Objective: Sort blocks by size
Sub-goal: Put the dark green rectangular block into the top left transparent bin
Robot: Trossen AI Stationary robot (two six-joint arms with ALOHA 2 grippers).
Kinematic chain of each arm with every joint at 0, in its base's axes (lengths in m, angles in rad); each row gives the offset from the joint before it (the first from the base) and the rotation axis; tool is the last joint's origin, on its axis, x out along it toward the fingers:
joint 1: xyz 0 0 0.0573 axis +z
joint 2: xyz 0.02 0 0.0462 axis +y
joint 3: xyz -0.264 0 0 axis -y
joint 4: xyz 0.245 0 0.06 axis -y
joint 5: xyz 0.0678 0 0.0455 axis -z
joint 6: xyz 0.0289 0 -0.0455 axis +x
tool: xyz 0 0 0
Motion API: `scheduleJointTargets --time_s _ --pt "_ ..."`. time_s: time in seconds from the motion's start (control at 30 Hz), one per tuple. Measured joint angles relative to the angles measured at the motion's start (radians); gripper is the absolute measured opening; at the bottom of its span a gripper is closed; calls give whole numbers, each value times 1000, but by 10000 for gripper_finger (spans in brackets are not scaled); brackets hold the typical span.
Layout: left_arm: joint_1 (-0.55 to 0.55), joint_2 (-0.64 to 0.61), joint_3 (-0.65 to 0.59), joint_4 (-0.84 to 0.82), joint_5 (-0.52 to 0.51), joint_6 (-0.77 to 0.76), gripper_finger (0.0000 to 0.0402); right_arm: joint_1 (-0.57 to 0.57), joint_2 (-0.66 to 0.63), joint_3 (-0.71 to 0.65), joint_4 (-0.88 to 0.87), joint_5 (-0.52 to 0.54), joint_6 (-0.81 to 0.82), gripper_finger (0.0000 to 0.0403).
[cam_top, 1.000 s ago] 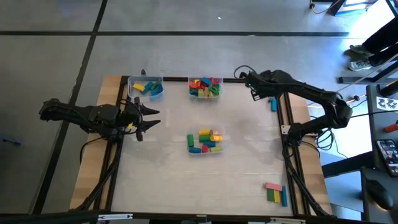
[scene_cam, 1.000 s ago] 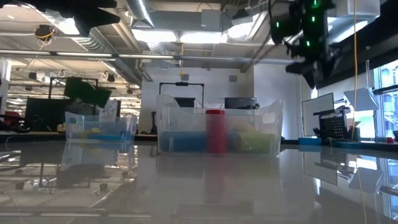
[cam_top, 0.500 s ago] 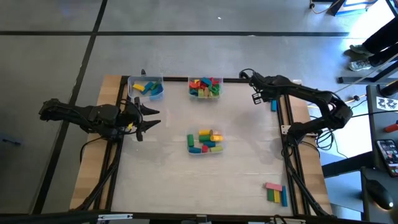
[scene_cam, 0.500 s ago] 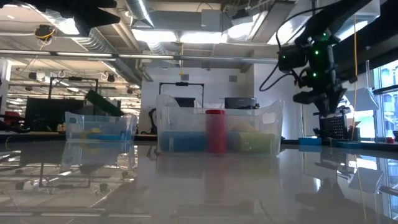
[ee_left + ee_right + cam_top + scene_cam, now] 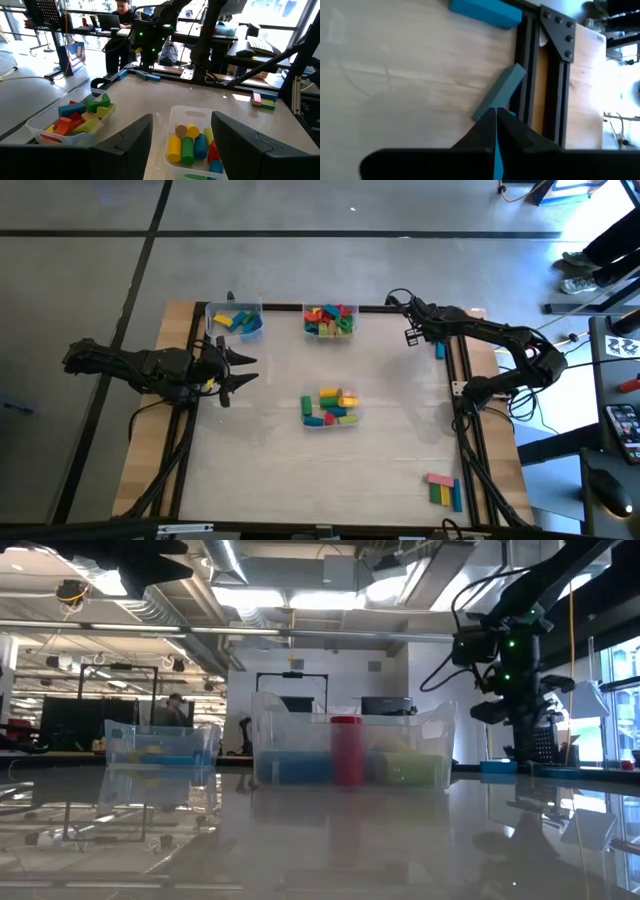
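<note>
A blue block (image 5: 439, 348) lies on the table's far right, along the black rail (image 5: 452, 370). My right gripper (image 5: 495, 114) has come down toward it from above and is shut above one end of it; the gripper (image 5: 521, 758) also shows in the low view. A second blue block (image 5: 485, 12) lies a little beyond. More blocks fill three clear tubs, and a few loose blocks (image 5: 443, 490) lie at the near right corner. My left gripper (image 5: 245, 370) hovers open over the table's left side, holding nothing. My right gripper has its two fingers closed on nothing, above the end of the blue block (image 5: 487, 107) that lies nearest to them. They come slanting down from above. The block sticks out past the fingertips toward the rail. It lies on the table.
Clear tubs stand at the far left (image 5: 236, 321), at the far middle (image 5: 330, 321) and in the table's centre (image 5: 330, 408). The black frame rail and a wooden strip (image 5: 580, 100) border the table right beside the right gripper. A person (image 5: 122, 10) sits in the room beyond.
My right gripper has sunk toward the blue block by the right rail, drifting slightly toward the table's near right, and its fingers have shut. The block lies where it lay before.
</note>
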Motion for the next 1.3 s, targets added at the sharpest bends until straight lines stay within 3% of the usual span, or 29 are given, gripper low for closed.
scheduleJointTargets --time_s 0.6,0.87,1.07,1.3 --pt "0 1 0 -26 0 1 198 20 267 -17 25 202 -66 9" --pt "0 1 0 -31 0 1 198 20 281 -16 70 218 -103 9" --pt "0 0 0 -30 0 0 198 23 280 -15 91 173 -194 10" --pt "0 0 0 -30 0 -1 198 100 278 -13 87 134 -228 10"
